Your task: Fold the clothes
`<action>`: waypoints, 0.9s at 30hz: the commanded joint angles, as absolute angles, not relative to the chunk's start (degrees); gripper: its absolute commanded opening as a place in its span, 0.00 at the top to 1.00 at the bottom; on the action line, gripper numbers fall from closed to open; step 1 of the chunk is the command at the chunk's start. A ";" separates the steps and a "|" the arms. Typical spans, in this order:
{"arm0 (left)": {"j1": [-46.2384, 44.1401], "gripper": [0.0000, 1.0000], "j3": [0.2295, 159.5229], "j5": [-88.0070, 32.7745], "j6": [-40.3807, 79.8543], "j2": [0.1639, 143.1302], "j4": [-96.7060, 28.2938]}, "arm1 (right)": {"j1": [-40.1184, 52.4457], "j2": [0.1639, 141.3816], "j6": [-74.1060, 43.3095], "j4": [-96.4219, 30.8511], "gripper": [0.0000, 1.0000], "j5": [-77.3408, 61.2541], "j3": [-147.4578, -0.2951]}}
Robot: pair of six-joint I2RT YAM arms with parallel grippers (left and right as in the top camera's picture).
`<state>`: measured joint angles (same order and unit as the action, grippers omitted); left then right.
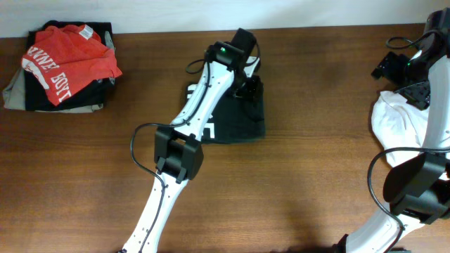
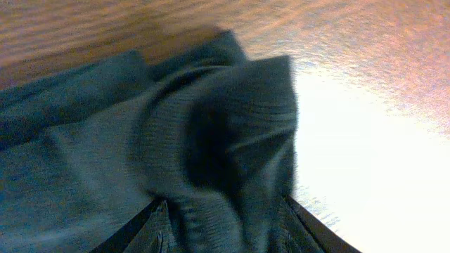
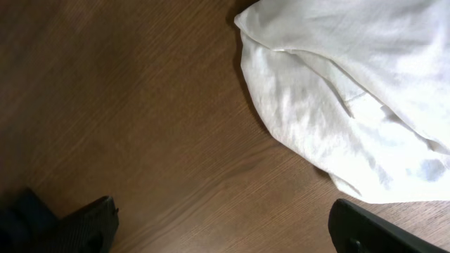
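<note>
Left gripper [image 2: 225,232] has jaws half-open around a loose bunch of the shirt [image 1: 235,123] mid-table, right gripper [image 3: 221,225] gapes empty beside the white cloth [image 3: 337,105]: if you lift now you'll likely leave the shirt on the table.

The left arm [image 1: 179,156] enters from the 6 o'clock edge of the overhead view and slants toward 1 o'clock. It passes a black elbow block and runs on to a wrist near 12 o'clock, where a green light glows. From there the left pincer [image 1: 247,86] points downward. Its two black fingers [image 2: 156,235] stand partly apart, with a bunched fold of the dark T-shirt [image 2: 105,176] loose between them.

The right arm [image 1: 415,179] rises along the 3 o'clock edge, elbow low and wrist near 2 o'clock. The right pincer [image 3: 232,232] also faces down, its fingers [image 3: 88,221] spread wide with nothing held between them.
</note>
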<state>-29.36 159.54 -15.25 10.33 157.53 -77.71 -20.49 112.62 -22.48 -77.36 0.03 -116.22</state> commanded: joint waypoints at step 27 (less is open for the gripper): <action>-31.24 0.50 152.57 -8.16 9.85 152.68 -67.83 | -20.67 112.36 -22.76 -77.34 0.01 0.71 -116.40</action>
